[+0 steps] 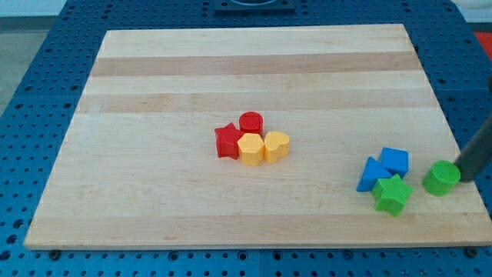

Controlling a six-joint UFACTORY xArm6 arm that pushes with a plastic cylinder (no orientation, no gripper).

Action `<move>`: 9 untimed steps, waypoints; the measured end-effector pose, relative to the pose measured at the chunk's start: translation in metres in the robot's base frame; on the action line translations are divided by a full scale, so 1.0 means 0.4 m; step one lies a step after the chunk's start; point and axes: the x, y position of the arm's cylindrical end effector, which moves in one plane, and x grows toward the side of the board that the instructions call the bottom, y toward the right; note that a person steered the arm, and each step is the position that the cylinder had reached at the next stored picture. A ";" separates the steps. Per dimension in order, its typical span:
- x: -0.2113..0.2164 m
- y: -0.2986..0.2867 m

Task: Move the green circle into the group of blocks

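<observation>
The green circle [441, 178] lies near the board's right edge, low in the view. My tip [463, 178] sits just right of it, touching or almost touching it; the dark rod rises toward the view's upper right. Left of the circle lie a green star [392, 194], a blue triangle [372, 175] and a blue block [394, 161], close together. Near the board's middle a tight group holds a red star [227, 141], a red circle [250, 123], a yellow hexagon [250, 149] and a yellow heart-like block [277, 145].
The wooden board [254, 69] lies on a blue perforated table [31, 115]. The board's right edge runs just right of my tip.
</observation>
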 end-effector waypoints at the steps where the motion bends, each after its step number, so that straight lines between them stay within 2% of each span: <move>1: 0.009 0.000; 2: 0.009 -0.001; 3: 0.024 -0.088; 5: 0.024 -0.089; 6: -0.032 -0.105; 7: -0.137 -0.158; 9: -0.148 -0.199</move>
